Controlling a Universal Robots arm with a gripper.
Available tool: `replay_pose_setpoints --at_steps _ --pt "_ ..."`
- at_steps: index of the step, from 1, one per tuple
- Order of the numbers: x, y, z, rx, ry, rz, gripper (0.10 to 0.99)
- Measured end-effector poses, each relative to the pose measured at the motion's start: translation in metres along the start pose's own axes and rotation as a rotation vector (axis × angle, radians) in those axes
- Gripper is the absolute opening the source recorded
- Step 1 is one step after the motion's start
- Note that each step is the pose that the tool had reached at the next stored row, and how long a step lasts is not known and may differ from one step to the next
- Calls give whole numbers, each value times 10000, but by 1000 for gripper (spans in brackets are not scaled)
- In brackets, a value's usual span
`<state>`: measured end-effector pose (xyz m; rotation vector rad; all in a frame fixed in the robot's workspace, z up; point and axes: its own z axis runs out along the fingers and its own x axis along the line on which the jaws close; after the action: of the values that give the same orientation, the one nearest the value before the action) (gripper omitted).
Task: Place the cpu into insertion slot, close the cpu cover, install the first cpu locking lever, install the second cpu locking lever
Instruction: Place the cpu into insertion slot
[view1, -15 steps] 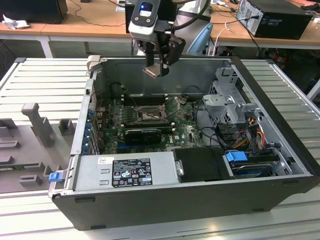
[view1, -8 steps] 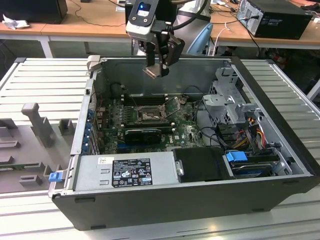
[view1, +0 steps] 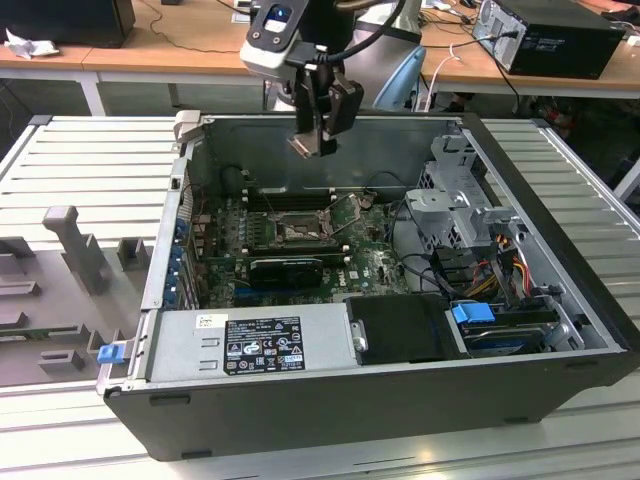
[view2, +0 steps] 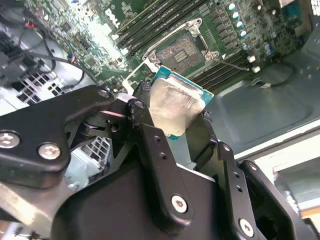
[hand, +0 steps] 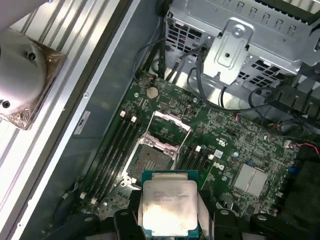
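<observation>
My gripper (view1: 318, 138) hangs over the open computer case, shut on the cpu (view1: 304, 146). In both wrist views the cpu (hand: 168, 202) (view2: 174, 102) is a square chip with a silver face and a green rim, pinched by its edges between black fingers (view2: 150, 145). The insertion slot (hand: 150, 159) (view2: 182, 50) (view1: 299, 232) lies below it on the green board, its dark centre bare. The cpu cover (hand: 171, 125) is swung up, standing open at the slot's far side. The cpu is well above the slot and touches nothing else.
Black memory slots (hand: 112, 150) flank the socket. A silver drive cage (hand: 235, 45) with cables stands beside the board. A black expansion card (view1: 285, 268) and the power supply (view1: 250, 340) lie toward the case front. Grey fixtures (view1: 70, 240) sit at the exterior view's left.
</observation>
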<state>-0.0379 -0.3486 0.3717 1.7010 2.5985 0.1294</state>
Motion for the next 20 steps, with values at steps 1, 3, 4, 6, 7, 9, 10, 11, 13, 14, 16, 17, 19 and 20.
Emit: replay_pose_setpoints --at_steps 1,3,4,6,7,9,10,11,13,14,16,17,19,20 --pt "0 0 2 -4 -19 221 529" --pt "0 0 4 -10 -48 541 529" --pt "0 -1 5 -12 -62 689 529" --pt "0 -1 8 -19 -92 1045 529" --pt "0 -1 11 -23 -114 1300 529" --pt "0 -1 17 -33 -160 1815 529" --pt "0 -2 22 -37 -180 2060 529" --pt "-1 -2 24 -40 -194 2209 529" --pt "-1 -3 31 -46 -225 2558 529" --pt "-1 -3 37 -49 -241 2741 529" --pt "-1 -4 50 -52 -264 2987 529" --pt "-1 -5 61 -56 -279 3165 529" --pt "-1 -7 76 -60 -304 3426 529" --pt "-2 -8 88 -65 -323 3647 529"
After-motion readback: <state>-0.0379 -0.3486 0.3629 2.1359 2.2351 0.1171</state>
